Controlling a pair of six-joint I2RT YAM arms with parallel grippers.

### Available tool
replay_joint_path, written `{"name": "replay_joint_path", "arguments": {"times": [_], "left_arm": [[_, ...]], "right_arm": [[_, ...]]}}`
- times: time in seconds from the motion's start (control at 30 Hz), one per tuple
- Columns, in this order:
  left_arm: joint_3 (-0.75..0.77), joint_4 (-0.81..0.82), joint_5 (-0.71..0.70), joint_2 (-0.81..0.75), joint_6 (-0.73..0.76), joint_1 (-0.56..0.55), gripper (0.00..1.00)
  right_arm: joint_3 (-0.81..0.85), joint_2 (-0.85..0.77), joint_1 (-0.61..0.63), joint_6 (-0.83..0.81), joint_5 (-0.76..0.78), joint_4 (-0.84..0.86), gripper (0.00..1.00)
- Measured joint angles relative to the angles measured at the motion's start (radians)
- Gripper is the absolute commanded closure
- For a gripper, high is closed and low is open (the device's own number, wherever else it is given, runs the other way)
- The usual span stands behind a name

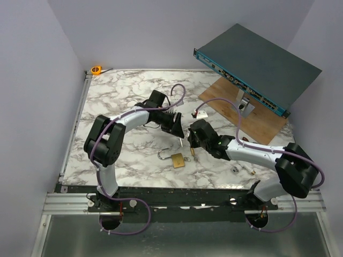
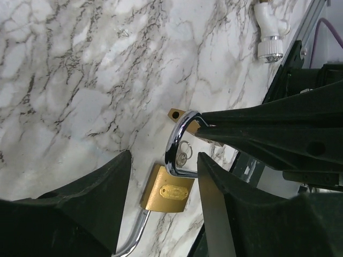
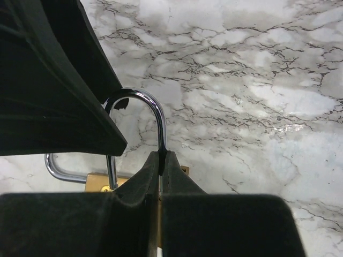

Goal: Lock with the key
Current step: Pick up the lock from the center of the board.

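Note:
A brass padlock (image 1: 178, 160) lies on the marble table with its steel shackle swung open; it also shows in the left wrist view (image 2: 167, 191) and the right wrist view (image 3: 97, 182). My right gripper (image 1: 191, 143) is shut on the steel shackle (image 3: 140, 98) of a second brass padlock, held just above the table. That shackle (image 2: 176, 140) shows in the left wrist view with a small key ring (image 2: 184, 155) under it. My left gripper (image 1: 177, 128) is open and empty (image 2: 163, 179), hovering over the lying padlock, close to my right gripper (image 3: 162, 158).
A blue-grey rack unit (image 1: 257, 67) leans on a wooden board (image 1: 246, 115) at the back right. An orange tape measure (image 1: 96, 69) sits at the back left corner. Small metal bits (image 1: 234, 169) lie near the right arm.

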Motion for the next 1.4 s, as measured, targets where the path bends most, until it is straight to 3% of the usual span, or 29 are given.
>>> {"name": "replay_joint_path", "arguments": {"times": [0.3,0.5,0.6,0.67,0.73,1.03,1.1,1.13,1.2,1.3,1.4], "left_arm": [[0.024,-0.016,0.054,0.019,0.008,-0.024,0.56],[0.080,-0.040,0.069,0.027,0.023,-0.026,0.66],[0.106,-0.054,0.071,0.037,0.039,-0.026,0.80],[0.109,-0.061,0.074,0.041,0.048,-0.027,0.97],[0.109,-0.066,0.074,0.045,0.056,-0.026,1.00],[0.108,-0.072,0.094,0.045,0.059,-0.043,1.00],[0.108,-0.069,0.093,0.040,0.055,-0.049,1.00],[0.106,-0.067,0.093,0.033,0.051,-0.051,1.00],[0.093,-0.059,0.092,0.008,0.043,-0.056,1.00],[0.050,-0.074,0.058,-0.089,0.040,-0.072,1.00],[0.038,-0.092,0.019,-0.200,0.037,-0.077,1.00]], "right_arm": [[-0.006,-0.019,0.000,-0.012,-0.004,0.005,0.99],[-0.013,-0.028,0.000,-0.022,-0.009,0.005,0.99],[-0.018,-0.036,0.000,-0.028,-0.011,0.005,0.99],[-0.022,-0.042,0.000,-0.034,-0.011,0.004,0.99],[-0.026,-0.048,0.000,-0.037,-0.012,0.003,0.99],[-0.034,-0.082,0.000,-0.059,-0.014,-0.035,0.99],[-0.034,-0.099,0.000,-0.068,-0.014,-0.053,0.84],[-0.034,-0.102,0.000,-0.068,-0.014,-0.055,0.68],[-0.031,-0.122,0.001,-0.074,-0.014,-0.062,0.46],[0.011,-0.182,0.001,-0.097,-0.010,-0.089,0.29],[0.072,-0.274,0.001,-0.119,-0.006,-0.095,0.22]]}}
